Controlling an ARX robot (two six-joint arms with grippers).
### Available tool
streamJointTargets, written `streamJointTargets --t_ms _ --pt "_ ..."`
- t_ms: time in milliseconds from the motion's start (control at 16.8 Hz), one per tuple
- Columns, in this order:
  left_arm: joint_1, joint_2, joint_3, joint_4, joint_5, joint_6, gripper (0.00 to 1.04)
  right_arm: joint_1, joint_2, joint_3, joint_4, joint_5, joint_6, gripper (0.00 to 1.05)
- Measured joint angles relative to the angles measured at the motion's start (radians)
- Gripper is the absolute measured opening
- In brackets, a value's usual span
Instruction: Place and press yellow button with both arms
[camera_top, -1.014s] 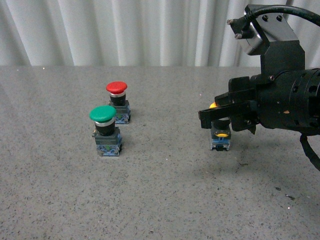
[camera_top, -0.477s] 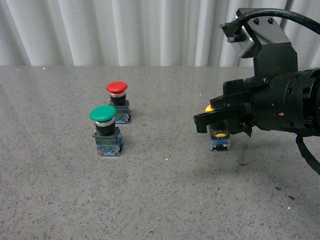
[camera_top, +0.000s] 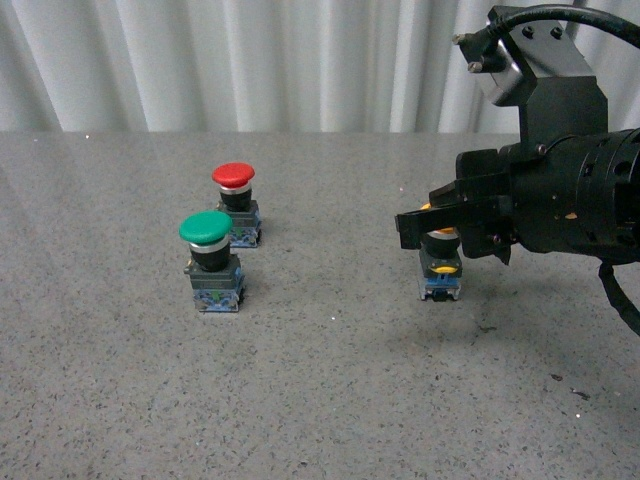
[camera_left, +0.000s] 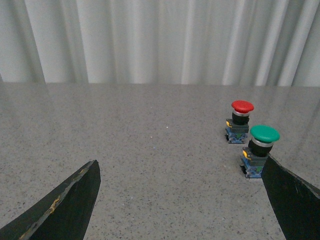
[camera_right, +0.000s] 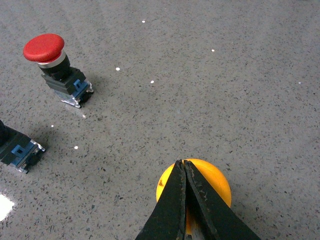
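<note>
Reaches level over the yellow button (camera_top: 441, 272) with the right pincer (camera_right: 181, 164) pinched tight. Holds the left pincer (camera_left: 180, 162) wide above the table (camera_left: 150, 135).

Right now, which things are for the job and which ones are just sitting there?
For the job:
yellow button
right pincer, shut, tips over the yellow cap
left pincer, open and empty

Just sitting there:
green button
red button
Both stand untouched.

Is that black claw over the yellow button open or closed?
Closed. The right wrist view shows the right gripper with fingertips meeting, no gap, over the yellow mushroom-capped push button.
</note>
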Motion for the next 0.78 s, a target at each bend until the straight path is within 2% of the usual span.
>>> streamJointTargets --t_ms 477,775 --pt "0.0 0.0 0.0 0.0 0.0 0.0 0.98 0.023 -0.154 -0.001 0.031 -0.015 0.054 0.02" --pt "0.0 0.0 0.0 0.0 0.0 0.0 0.98 0.033 -0.341 -0.07 -0.027 -0.044 0.099 0.02"
